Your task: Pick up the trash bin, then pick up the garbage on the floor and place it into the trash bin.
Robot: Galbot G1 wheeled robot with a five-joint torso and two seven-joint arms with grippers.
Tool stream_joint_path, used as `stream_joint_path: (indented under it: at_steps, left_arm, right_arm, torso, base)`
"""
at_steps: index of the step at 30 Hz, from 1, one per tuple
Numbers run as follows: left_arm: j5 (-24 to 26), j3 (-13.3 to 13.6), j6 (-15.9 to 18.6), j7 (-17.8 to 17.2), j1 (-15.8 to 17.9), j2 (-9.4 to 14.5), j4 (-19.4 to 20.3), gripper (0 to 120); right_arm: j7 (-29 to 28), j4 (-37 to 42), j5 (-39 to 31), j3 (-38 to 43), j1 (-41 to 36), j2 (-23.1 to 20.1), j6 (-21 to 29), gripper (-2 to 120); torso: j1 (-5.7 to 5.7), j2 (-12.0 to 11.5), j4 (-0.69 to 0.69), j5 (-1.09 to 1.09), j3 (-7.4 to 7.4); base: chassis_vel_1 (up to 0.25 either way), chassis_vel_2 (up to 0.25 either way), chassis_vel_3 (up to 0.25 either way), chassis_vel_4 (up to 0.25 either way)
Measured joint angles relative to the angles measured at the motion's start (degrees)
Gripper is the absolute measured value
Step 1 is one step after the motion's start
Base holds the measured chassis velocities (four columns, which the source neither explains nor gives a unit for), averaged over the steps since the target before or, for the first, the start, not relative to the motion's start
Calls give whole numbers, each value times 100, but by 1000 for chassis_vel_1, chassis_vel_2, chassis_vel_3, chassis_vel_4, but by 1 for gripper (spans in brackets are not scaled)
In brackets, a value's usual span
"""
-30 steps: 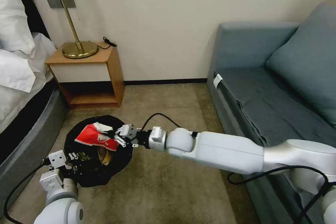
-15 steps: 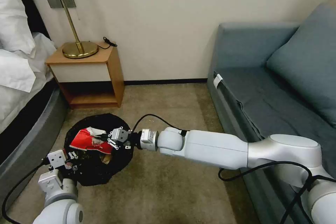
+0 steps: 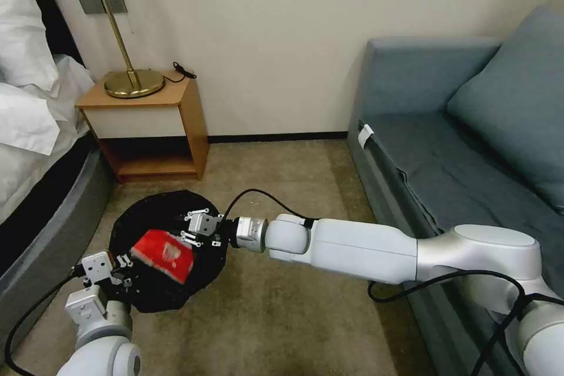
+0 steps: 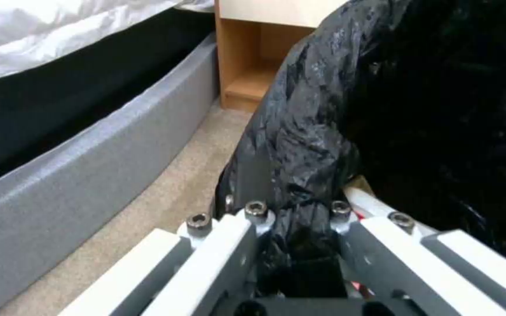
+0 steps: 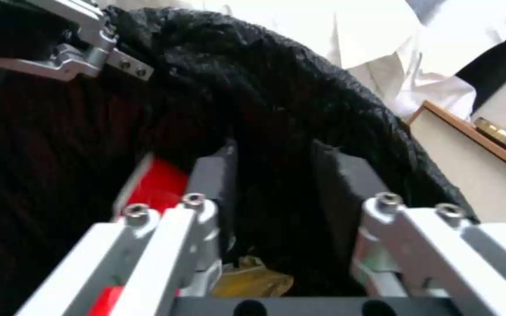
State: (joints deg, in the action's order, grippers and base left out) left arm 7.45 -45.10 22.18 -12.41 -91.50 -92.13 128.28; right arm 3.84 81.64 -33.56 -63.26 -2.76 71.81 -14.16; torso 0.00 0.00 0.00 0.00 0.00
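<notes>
The trash bin (image 3: 147, 299), lined with a crinkly black bag, is low on the left. My left gripper (image 3: 120, 265) is shut on its near rim; the left wrist view has the bag-covered rim (image 4: 300, 175) clamped between the fingers. A red snack packet (image 3: 164, 254) of the garbage is falling through the bin's mouth. My right gripper (image 3: 197, 228) hangs open over the bin's right edge, just clear of the packet. Past its spread fingers (image 5: 215, 180), the right wrist view shows the red packet (image 5: 156, 184) and a crumpled brown paper bag (image 5: 253, 276) down inside the bin.
A wooden nightstand (image 3: 150, 129) with a brass lamp (image 3: 132, 79) stands behind the bin. The bed's grey base (image 3: 47, 235) runs along the left. A blue sofa (image 3: 446, 176) fills the right. Open carpet (image 3: 282, 317) lies in front.
My right gripper moved left over the bin, opened and let go of the red packet, which is now falling into the bin. The left gripper kept its hold on the rim.
</notes>
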Motion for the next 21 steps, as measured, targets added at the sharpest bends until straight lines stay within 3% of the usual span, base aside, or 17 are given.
stream_joint_path:
  at_steps: [7,15,21]
  left_arm:
    - [251,-41,79,-84,6,0,-30,3]
    - [1415,-112,683,-599,64,0,-29,3]
    - [2032,-179,983,-911,145,0,-66,3]
  right_arm:
    - [-52,68,1,105,18,-58,-4,63]
    - [-122,414,-19,408,24,-564,1,96]
    - [-188,610,-19,606,-51,-950,11,100]
  torso:
    - [0,0,0,0,0]
    - [0,0,1,1,0]
    - [0,0,-1,2,0]
  base:
    - [0,0,0,0]
    - [0,0,0,0]
    - [0,0,0,0]
